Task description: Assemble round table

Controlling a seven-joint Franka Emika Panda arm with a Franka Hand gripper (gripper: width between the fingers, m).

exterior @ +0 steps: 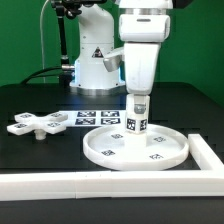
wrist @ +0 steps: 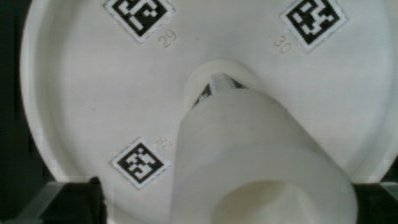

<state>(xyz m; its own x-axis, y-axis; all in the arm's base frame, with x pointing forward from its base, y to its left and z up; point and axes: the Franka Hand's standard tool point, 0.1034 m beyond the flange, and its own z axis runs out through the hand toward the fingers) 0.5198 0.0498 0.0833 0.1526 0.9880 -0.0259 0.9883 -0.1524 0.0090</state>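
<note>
The large rimmed round disc [exterior: 100,150] lies flat on the black table, tags facing up. The short cylindrical post [exterior: 139,122] stands upright at its centre, with tags on its side. My gripper [exterior: 140,100] hangs straight above and straddles the post's top end. In the wrist view the post [wrist: 249,140] rises from the disc [wrist: 107,90], and my gripper [wrist: 228,200] is open, each dark finger [wrist: 71,200] clear of the post's sides. The small cross-shaped piece [exterior: 37,123] lies on the table at the exterior view's left.
The marker board [exterior: 88,117] lies flat behind the disc. A long white border rail [exterior: 60,185] runs along the table's front and turns up the exterior view's right side [exterior: 205,150]. The robot's base [exterior: 95,60] stands at the back.
</note>
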